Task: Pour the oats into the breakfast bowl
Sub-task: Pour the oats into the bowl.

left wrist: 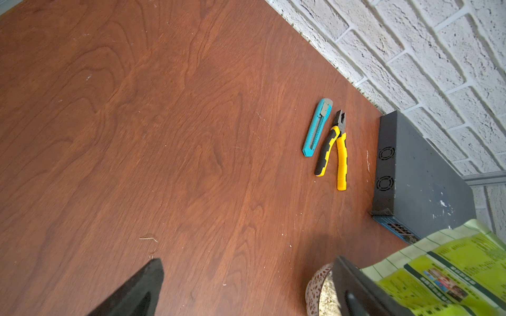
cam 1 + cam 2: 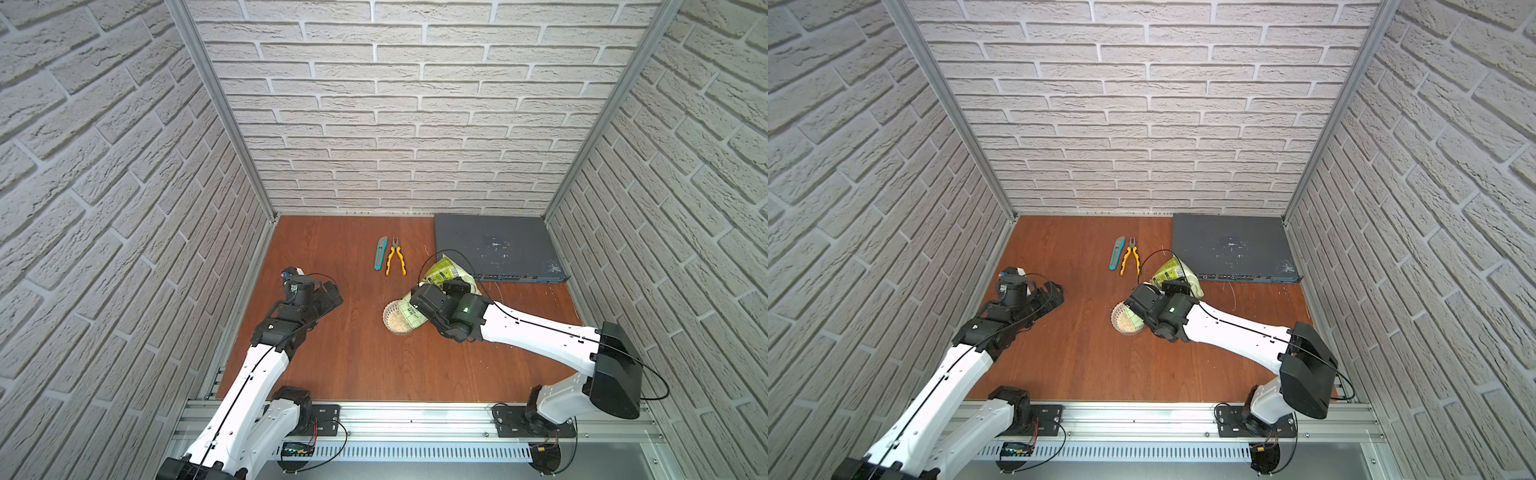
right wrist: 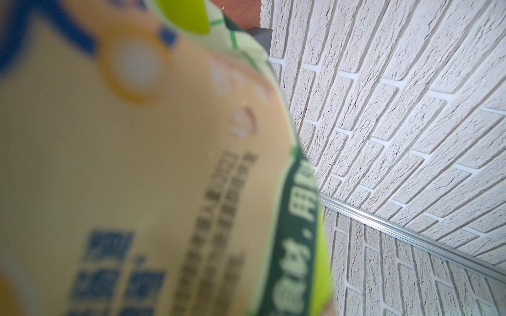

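From where I stand, the pouch [image 2: 445, 271] is tipped mouth-down over the breakfast bowl [image 2: 386, 322]. The bowl sits near the middle of the worktop [image 2: 332, 365], a little toward its left edge. The pouch's closed end rises toward the grey box [image 2: 494, 245] in the far right corner. Oats [image 2: 399, 325] already lie in the bowl.

Spill is my main worry. The pouch mouth looks nearly as wide as the bowl, so flakes could slide past the rim onto the wood. The bowl seems light and nothing steadies it, so a nudge from the pouch's lip could shove or tip it. The soft pouch might also buckle and dump a heap at once.

The right gripper [image 2: 444, 291] is clamped partway closed across the pouch's middle, and its wrist view shows little but blurred print. The left gripper [image 1: 246, 260] is spread as wide as it goes and holds nothing. It sits toward the worktop's left edge, apart from the bowl.
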`<action>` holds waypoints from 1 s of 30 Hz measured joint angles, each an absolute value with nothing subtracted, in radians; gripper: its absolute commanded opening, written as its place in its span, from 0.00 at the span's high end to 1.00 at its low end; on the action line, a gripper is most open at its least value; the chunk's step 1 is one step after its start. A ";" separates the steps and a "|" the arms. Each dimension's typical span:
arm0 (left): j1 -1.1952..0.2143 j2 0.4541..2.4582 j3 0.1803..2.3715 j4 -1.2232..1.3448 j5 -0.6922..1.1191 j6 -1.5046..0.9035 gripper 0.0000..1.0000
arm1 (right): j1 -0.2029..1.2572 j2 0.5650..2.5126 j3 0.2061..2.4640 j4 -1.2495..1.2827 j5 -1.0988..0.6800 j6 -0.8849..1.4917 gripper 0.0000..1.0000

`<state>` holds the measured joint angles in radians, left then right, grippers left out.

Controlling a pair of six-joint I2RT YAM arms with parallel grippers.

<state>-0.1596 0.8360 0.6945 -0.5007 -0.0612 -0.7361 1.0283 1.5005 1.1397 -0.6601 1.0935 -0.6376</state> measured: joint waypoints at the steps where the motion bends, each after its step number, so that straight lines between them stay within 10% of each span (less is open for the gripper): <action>1: -0.159 0.837 0.694 -0.500 -0.060 -0.736 0.02 | 1.028 1.501 1.142 -0.660 1.094 -0.638 0.97; 30: -0.155 0.866 0.694 -0.500 -0.051 -0.743 0.02 | 1.029 1.501 1.149 -0.643 1.169 -0.685 0.96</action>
<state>-0.1555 0.8658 0.6945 -0.4999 -0.0505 -0.7425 1.0286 1.5005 1.1488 -0.6430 1.1690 -0.6849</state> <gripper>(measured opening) 0.981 0.322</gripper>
